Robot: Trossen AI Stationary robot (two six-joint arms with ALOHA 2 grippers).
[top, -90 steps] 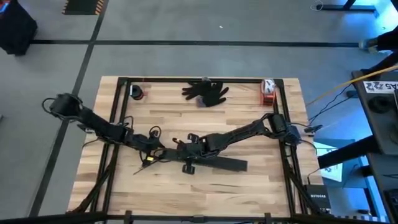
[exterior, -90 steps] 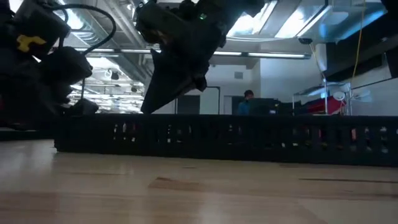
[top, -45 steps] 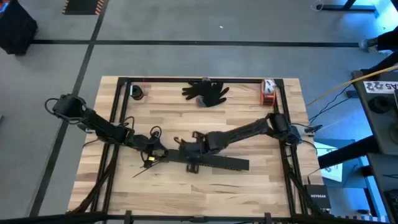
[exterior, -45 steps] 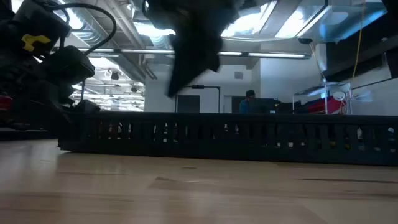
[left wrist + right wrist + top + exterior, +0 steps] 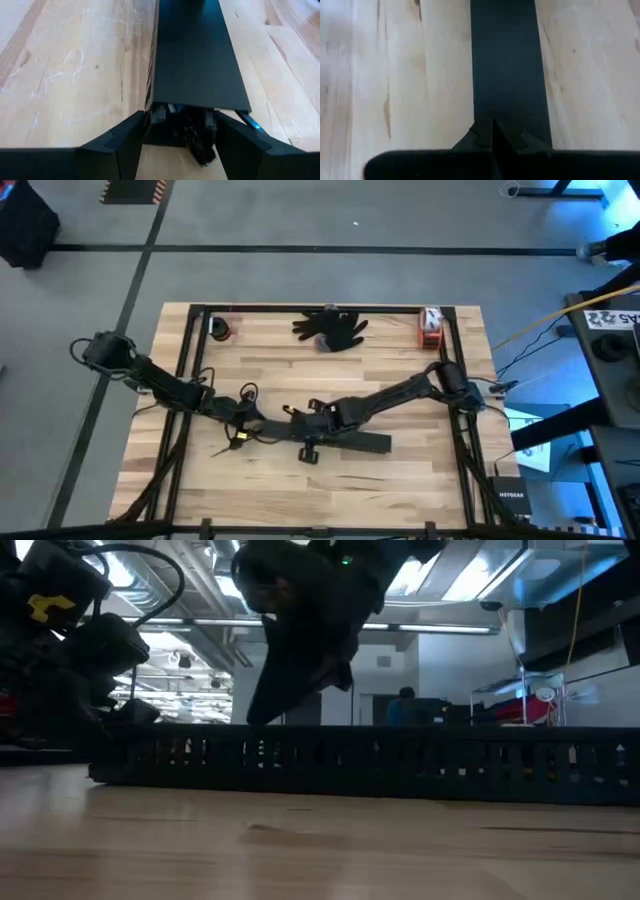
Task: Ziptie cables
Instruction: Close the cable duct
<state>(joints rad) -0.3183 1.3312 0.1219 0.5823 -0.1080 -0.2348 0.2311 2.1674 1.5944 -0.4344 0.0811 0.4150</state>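
Observation:
A long black slotted bar (image 5: 330, 438) lies flat on the wooden table, with a smooth black cover (image 5: 195, 60) on top. My left gripper (image 5: 180, 140) sits at the bar's left end, one finger on each side. My right gripper (image 5: 492, 127) is shut, with its tips on the cover a little right of the left gripper (image 5: 310, 428). The cables are mostly hidden inside the bar. Only a thin blue strand (image 5: 248, 120) and a dark tuft (image 5: 200, 147) show at the open end. My left gripper holds the bar's left end (image 5: 155, 114) between its two fingers, one against each long side wall. The fingers come in level from the table's left and lie along the bar, which rests flat on the table. My right gripper presses its shut fingertips (image 5: 485, 134) on top of the cover (image 5: 505, 75), slanting down from the right. In the low view the tips meet the bar's top edge (image 5: 250, 723).
At the table's far edge lie a black glove (image 5: 332, 328), a red and white object (image 5: 431, 325) and a small round thing (image 5: 220, 330). Black frame rails (image 5: 190, 350) run along the table's sides. A person (image 5: 405, 705) is in the room behind.
My right gripper rose off the bar, then came back down onto its cover. The cover now reaches farther toward the table's left than before. My left gripper has kept its place at the bar's end.

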